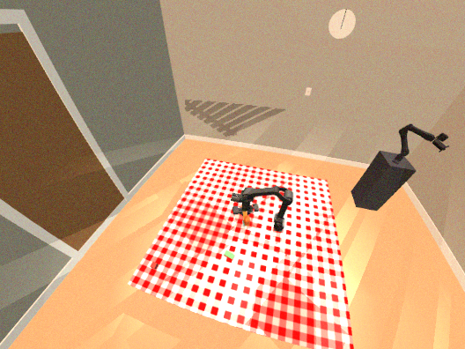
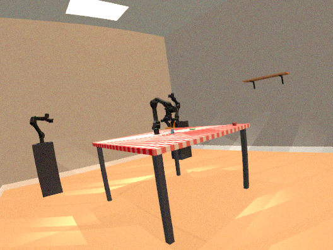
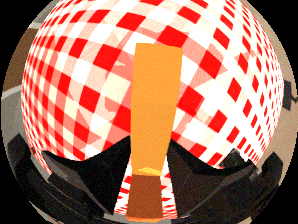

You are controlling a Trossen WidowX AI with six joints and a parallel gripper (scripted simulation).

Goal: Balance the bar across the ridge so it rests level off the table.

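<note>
An orange bar (image 1: 246,219) (image 2: 173,125) (image 3: 156,95) is in my gripper (image 1: 246,211) (image 2: 170,122) (image 3: 149,141). The gripper points down and is shut on the bar. In the wrist view the bar runs away from between the fingers, with its orange face lit and a brown face in shade near the fingers. In the exterior view the orange parts are low, close to the cloth; whether they touch anything is too small to tell. I cannot pick out the ridge with certainty. A small blue-grey piece (image 2: 172,131) stands close by the bar in the exterior view.
A flat green piece (image 1: 229,255) (image 2: 192,129) lies on the red-and-white checked table (image 1: 282,323) (image 2: 148,149). A small dark red object (image 1: 154,265) (image 2: 234,124) is near one corner. Other arms stand on dark pedestals (image 1: 382,181) (image 2: 47,168) away from the table.
</note>
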